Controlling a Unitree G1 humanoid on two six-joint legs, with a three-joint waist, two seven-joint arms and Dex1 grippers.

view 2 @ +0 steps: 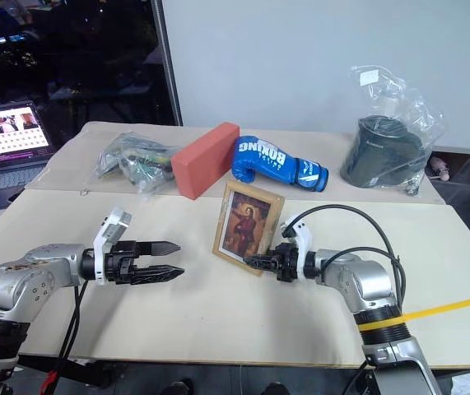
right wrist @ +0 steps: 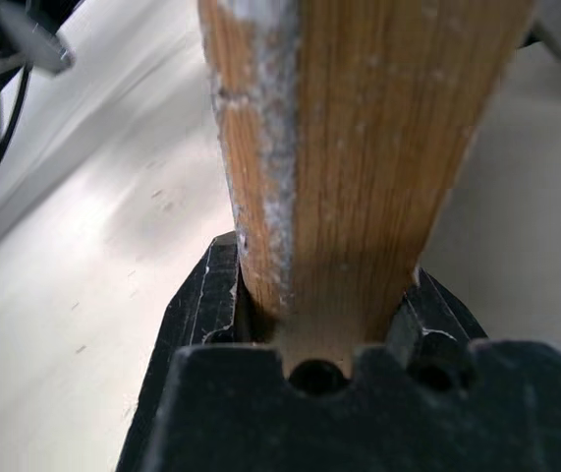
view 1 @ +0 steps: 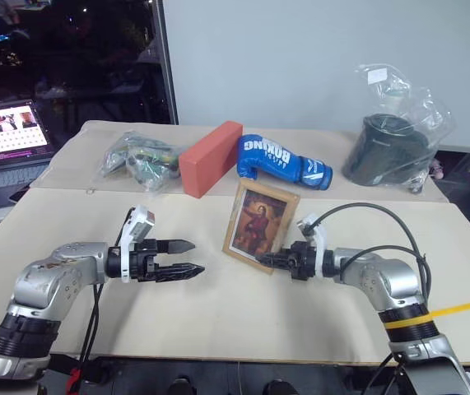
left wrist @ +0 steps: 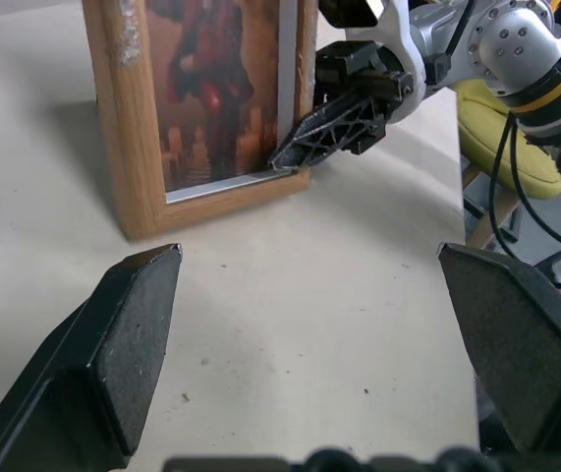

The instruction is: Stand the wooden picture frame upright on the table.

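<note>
We see the frame (view 1: 260,225) standing upright on the bench (view 1: 218,313), picture side facing us, its lower corner pinched in the right claw (view 1: 269,260), whose two fingers clamp the wood edge on both sides. The left claw (view 1: 187,257) hovers well above the bench with fingers spread wide and nothing between them, pointing at the frame, which sits a short gap ahead of its tips. Beyond the claws lie a red block (view 1: 210,158) and a blue glove (view 1: 282,161).
</note>
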